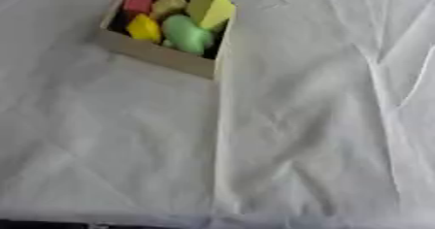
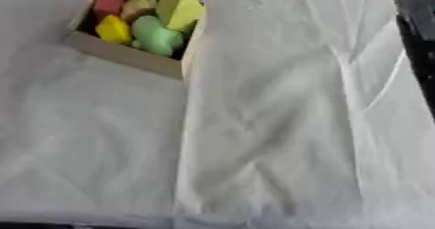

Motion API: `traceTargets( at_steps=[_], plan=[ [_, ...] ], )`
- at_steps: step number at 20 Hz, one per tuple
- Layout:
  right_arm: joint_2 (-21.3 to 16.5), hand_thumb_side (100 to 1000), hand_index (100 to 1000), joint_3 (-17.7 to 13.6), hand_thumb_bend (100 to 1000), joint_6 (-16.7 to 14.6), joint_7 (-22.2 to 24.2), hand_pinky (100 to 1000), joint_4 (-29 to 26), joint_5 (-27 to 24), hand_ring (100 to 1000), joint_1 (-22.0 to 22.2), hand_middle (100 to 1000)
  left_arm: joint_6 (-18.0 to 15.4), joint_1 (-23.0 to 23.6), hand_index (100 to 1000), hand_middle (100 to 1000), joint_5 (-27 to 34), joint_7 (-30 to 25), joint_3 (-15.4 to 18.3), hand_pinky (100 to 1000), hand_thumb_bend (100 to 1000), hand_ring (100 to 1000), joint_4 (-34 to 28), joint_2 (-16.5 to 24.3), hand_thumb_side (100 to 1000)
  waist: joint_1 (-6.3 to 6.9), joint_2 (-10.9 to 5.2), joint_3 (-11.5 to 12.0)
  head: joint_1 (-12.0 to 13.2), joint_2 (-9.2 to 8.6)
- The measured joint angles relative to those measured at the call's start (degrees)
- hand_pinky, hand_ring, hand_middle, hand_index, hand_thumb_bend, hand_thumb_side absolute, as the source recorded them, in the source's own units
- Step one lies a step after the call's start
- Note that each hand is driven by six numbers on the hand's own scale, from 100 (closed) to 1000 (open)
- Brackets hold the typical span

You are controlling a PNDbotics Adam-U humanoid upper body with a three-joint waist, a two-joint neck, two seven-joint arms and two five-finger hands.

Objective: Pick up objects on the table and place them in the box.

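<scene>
- Step, as judged: collection looks finished. You have no loose object on the white cloth (image 1: 280, 140) in either view.
- Neither hand shows in any view, so whether fingers are apart or together cannot be told. A dark edge runs down the right eye view's upper right; what it is cannot be told.
- Box (image 1: 157, 54), upper left on the cloth, holds a red block (image 1: 137, 2), a tan piece (image 1: 168, 3), a yellow block (image 1: 143, 28), a green rounded piece (image 1: 187, 34) and a yellow-green block (image 1: 210, 7) tilted, sticking above the rim.
- Next move: scan beyond this view before stopping; the tilted block may want seating.
</scene>
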Motion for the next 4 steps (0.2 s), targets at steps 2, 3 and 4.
traceTargets(
  at_steps=[2, 3, 4],
  plan=[
    [-0.10, 657, 808, -0.16, 100, -0.16, -0.51, 798, -0.54, -0.27, 778, 0.20, 630, -0.80, 5.02, 858, 769, 3.63, 4.39, 1.98, 775, 100, 832, -4.34, 0.14, 474, -0.27, 0.00, 0.21, -0.60, 0.00],
    [-0.12, 653, 808, -0.28, 100, -0.27, -0.80, 798, -0.85, -0.48, 778, 0.22, 630, -1.38, 7.20, 858, 769, 4.92, 6.40, 3.12, 774, 100, 831, -6.12, 0.01, 476, -0.47, -0.01, 0.29, -0.82, 0.00],
    [-0.13, 651, 808, -0.45, 100, -0.36, -1.11, 797, -1.21, -0.69, 778, 0.29, 630, -2.30, 8.99, 858, 769, 5.90, 8.18, 4.22, 774, 100, 830, -7.42, -0.43, 483, -0.64, -0.06, 0.34, -1.00, 0.00]
  ],
)
